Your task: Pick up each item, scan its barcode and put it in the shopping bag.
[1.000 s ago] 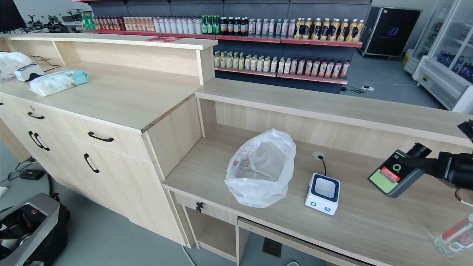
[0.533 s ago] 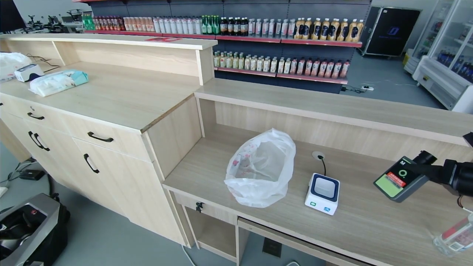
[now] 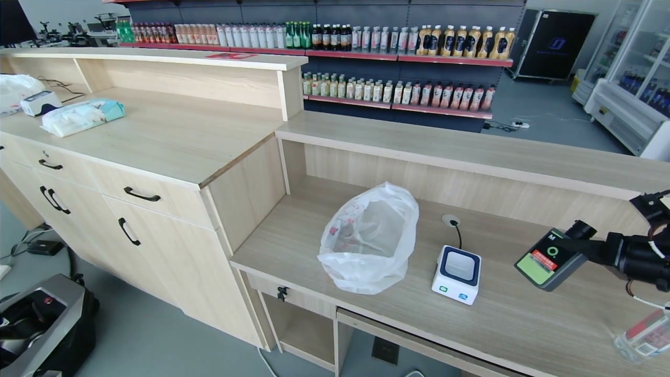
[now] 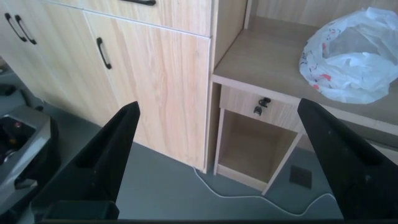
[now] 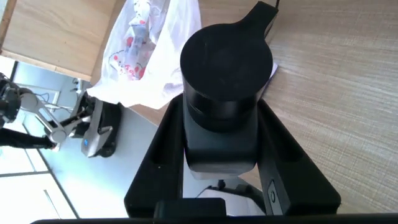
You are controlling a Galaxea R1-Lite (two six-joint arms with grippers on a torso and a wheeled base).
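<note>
My right pincer (image 3: pixel 594 245) is closed on the dark bottle (image 3: pixel 544 256), gripping it by the upper part of its body, just below the black cap. The body sticks out sideways above the counter (image 3: pixel 523 324), to the right of the scanner (image 3: pixel 458 272) and apart from it. My left pincer (image 4: pixel 217 109) hangs open and empty over the floor beside the cabinet.

The grip worries me most. With most of the weight out past my fingers, I think a quick swing could make the bottle pivot or slip out.

The green label faces up, away from the scanner's window. I cannot tell where the barcode sits, so a pass at this angle may read nothing.

Coming in too low could nudge the scanner or snag its cable.

The bag (image 3: pixel 369 238) lies slumped beyond the scanner with a soft, half-open mouth. A careless drop could catch its rim and fold it shut, or land on the counter.

A clear bottle (image 3: pixel 646 335) lies near the counter's front edge beside my arm, and a wide sweep might knock it off.
</note>
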